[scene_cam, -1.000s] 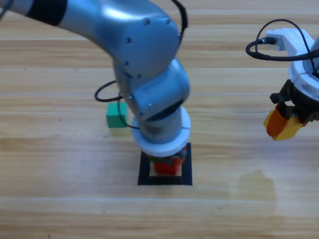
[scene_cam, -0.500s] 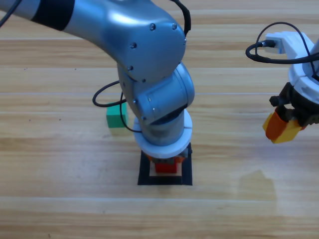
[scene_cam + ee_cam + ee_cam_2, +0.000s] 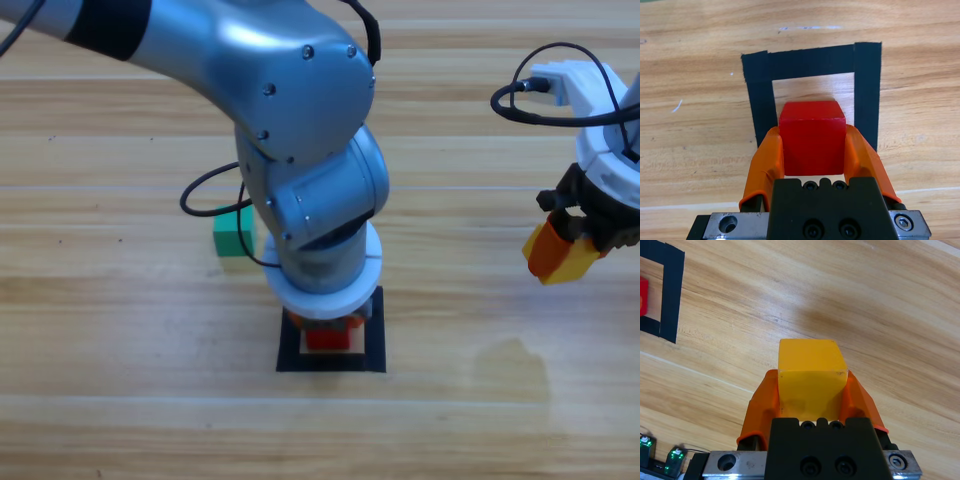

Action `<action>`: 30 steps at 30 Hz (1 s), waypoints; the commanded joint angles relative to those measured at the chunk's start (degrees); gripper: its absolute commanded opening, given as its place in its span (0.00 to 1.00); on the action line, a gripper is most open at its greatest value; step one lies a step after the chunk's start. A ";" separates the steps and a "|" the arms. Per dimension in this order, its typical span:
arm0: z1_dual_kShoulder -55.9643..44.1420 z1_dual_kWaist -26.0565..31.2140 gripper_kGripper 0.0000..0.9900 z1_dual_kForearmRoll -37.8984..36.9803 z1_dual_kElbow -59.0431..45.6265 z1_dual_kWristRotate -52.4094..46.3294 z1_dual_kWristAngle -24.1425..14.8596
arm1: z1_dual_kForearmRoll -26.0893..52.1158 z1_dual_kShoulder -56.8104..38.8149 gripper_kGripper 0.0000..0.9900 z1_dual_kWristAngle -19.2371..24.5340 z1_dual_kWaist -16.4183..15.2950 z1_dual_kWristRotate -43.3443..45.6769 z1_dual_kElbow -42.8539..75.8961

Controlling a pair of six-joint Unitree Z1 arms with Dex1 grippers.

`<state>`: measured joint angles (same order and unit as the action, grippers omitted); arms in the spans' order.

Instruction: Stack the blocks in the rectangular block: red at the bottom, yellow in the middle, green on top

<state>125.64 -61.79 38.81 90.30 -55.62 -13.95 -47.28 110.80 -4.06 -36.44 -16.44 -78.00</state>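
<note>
A: Red cube (image 3: 812, 142) is sitting clamped between the orange jaws of the left gripper (image 3: 812, 155), over the hollow centre of the rectangular block (image 3: 762, 95). Where are the risks lying?

B: Judging from the left wrist view, the cube is lying close to the tape's near side, so a release here may be leaving it off-centre, narrowing the footing for the two cubes to follow. Jaws dragging on opening could also be twisting it.

A: And the right gripper (image 3: 812, 390)?

B: It is waiting well apart, to the right of the outline, its jaws closed on the yellow cube (image 3: 811, 375). A loose grip could be tilting that cube when it is set down.

A: What is each view adding?

B: High view is showing the green cube (image 3: 233, 231) resting on the table (image 3: 120, 330) beside the left arm, up and left of the outline; the left wrist view is showing only a sliver of it. High view is hiding most of the red cube under the wrist, while the left wrist view is showing the grip plainly.
</note>
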 commanded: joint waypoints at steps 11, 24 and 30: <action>3.65 -1.58 0.14 2.15 3.48 -1.95 -0.90 | 1.57 -1.64 0.24 -0.15 1.54 -0.26 1.97; 4.70 -1.76 0.14 2.59 3.13 -3.01 -1.34 | 2.10 -1.82 0.24 -0.15 1.54 -0.17 2.50; 5.05 -1.94 0.27 2.50 3.39 -3.01 -1.25 | 2.28 -2.00 0.24 -0.15 1.54 -0.26 2.68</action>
<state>127.41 -61.97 41.03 93.97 -58.02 -14.56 -46.22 110.81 -4.06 -36.44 -16.45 -77.00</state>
